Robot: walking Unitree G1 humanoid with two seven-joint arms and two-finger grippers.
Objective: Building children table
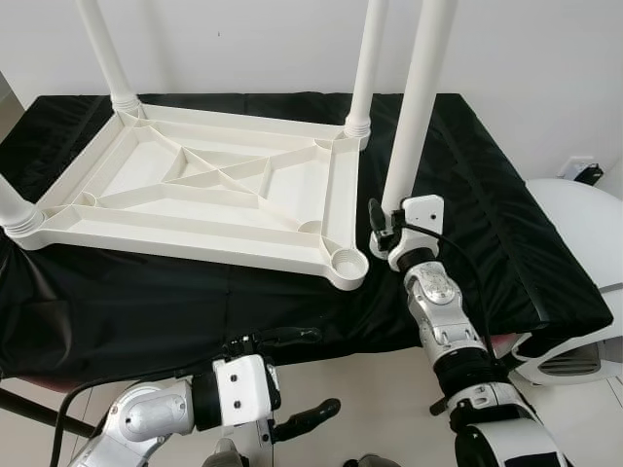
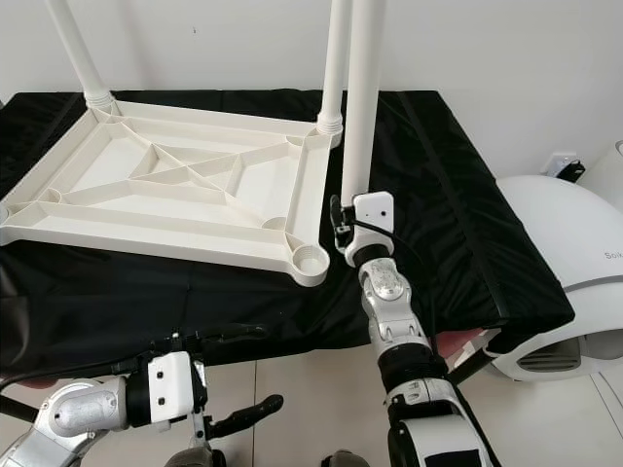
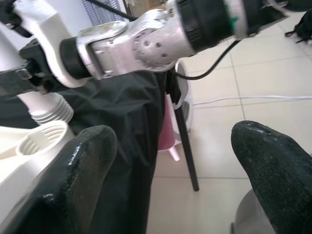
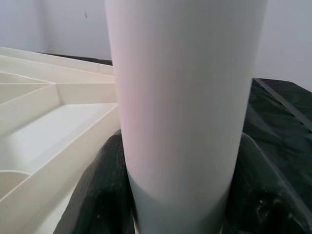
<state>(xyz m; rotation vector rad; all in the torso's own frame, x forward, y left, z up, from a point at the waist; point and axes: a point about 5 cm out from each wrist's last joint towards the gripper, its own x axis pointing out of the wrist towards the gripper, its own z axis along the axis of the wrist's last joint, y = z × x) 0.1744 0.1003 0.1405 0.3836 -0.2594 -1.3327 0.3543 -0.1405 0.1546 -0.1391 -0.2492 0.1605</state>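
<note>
Upright, the right gripper [image 1: 385,226] clasps a white leg [image 1: 417,102]; left gripper [image 1: 292,379] gapes wide.

The right arm reaches forward, its right gripper [image 1: 382,222] closed around an upright white leg [image 1: 417,102]. The left arm is bent low at the near left, its left gripper [image 1: 297,379] spread wide, pointing right.

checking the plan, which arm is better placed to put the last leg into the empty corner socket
Right. The right gripper is shut on the loose table leg, upright just beside the empty corner socket of the upturned tabletop. The left gripper hangs open below the table's edge, holding nothing.
</note>
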